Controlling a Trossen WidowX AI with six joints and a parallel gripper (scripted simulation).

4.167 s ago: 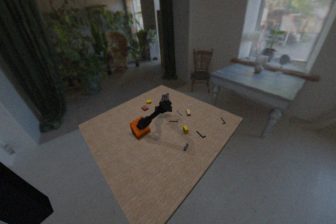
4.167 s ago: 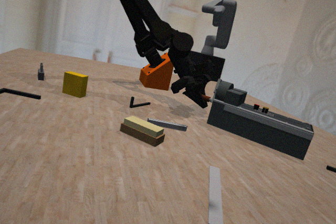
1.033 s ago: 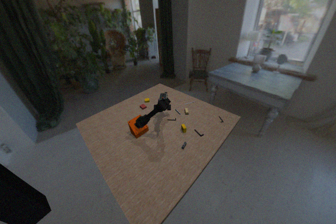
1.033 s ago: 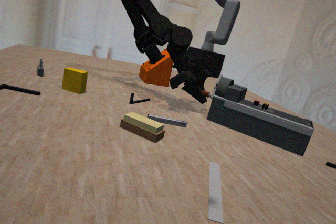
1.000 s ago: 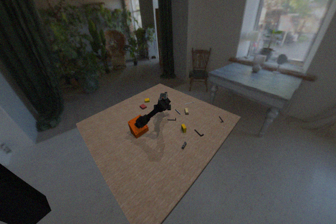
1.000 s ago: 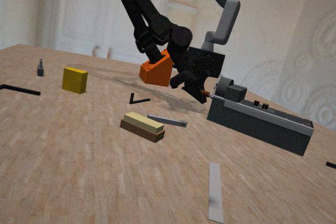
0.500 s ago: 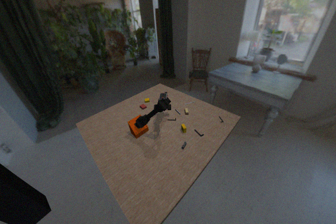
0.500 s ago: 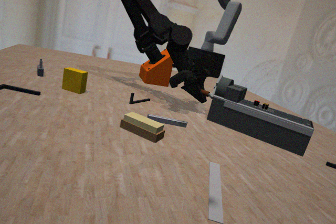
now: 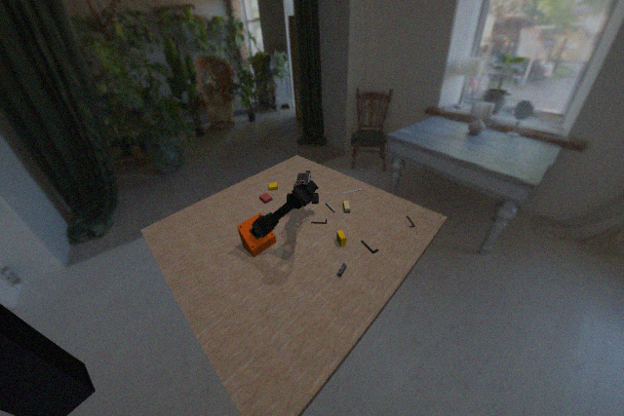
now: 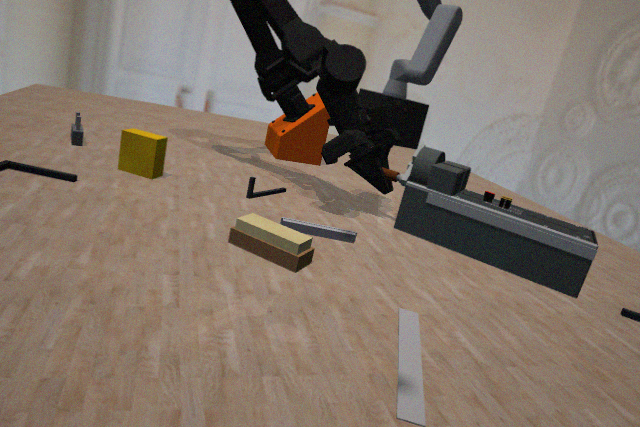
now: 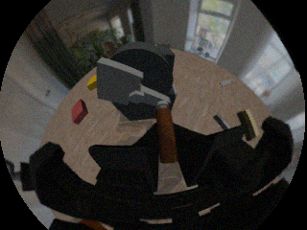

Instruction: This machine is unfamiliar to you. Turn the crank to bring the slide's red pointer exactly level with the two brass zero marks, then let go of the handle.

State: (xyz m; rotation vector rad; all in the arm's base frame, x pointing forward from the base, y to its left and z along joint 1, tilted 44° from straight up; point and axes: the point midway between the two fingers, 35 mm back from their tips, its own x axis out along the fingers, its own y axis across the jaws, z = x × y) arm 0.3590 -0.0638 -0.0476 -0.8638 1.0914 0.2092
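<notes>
The machine [image 10: 491, 251] is a long dark grey box on the table, with a round housing [image 10: 428, 161] [image 11: 155, 72] and a grey block [image 10: 448, 177] [image 11: 115, 81] at its near-arm end. The red pointer [image 10: 489, 196] shows on its top, a little left of the brass marks [image 10: 506, 201] in the exterior view, so not level with them. The crank's brown handle [image 10: 391, 174] [image 11: 167, 131] joins a thin grey crank arm [image 11: 153, 95]. My gripper [image 10: 385, 177] [image 11: 161, 125] is shut on the handle. The fingers hide part of the handle.
A yellow block [image 10: 142, 153] [image 9: 341, 238], a cream-topped brown block [image 10: 271, 241] [image 9: 346, 207], black hex keys, a flat grey strip [image 10: 410, 365] and a red block [image 9: 265, 198] [image 11: 80, 111] lie around. A grey jointed arm [image 10: 439, 45] on a black stand [image 10: 395, 117] rises behind.
</notes>
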